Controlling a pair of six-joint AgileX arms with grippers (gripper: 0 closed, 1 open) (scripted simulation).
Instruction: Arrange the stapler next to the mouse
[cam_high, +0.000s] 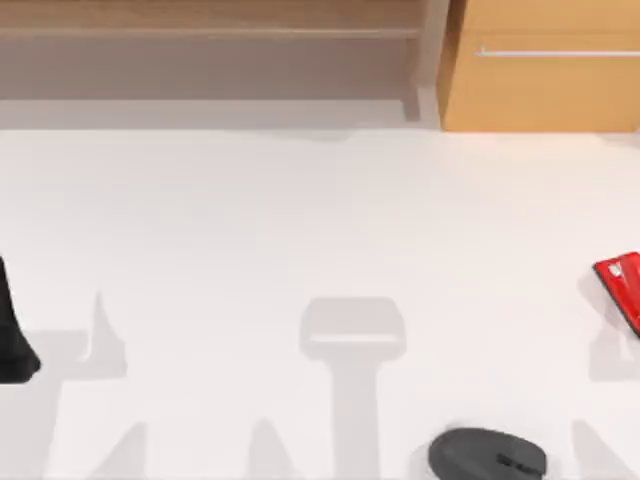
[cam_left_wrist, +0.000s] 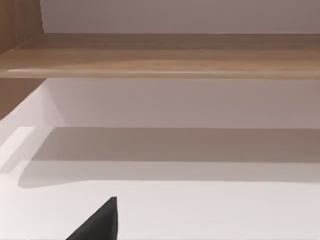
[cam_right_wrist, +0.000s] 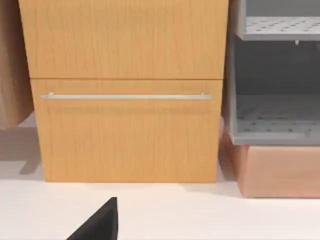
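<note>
White counter runs the full width of the top view, backed by an open wooden shelf on the left and a wooden drawer cabinet with a long metal handle on the right. You will find the stapler at the far right edge of the counter, lying flat and partly cut off by the picture's border, its white mark facing up. The mouse sits at the near edge, right of centre, well apart from the stapler, so the arrangement is judged not yet begun. A black part of the left claw shows at the far left edge, away from both task items and out of the working path. Soft grey shadows of the arms fall across the near half of the counter. In the left wrist view a black wedge juts in at the lower edge, with the shelf beyond; the right wrist view has a like wedge before the drawer cabinet and a grey perforated rack beside it. Whether either claw stands apart or together, you cannot tell from these pictures. Since the stapler lies on the right side, the right arm is judged the natural one for the pick, with the free counter beside the mouse as the place to set it down.
</note>
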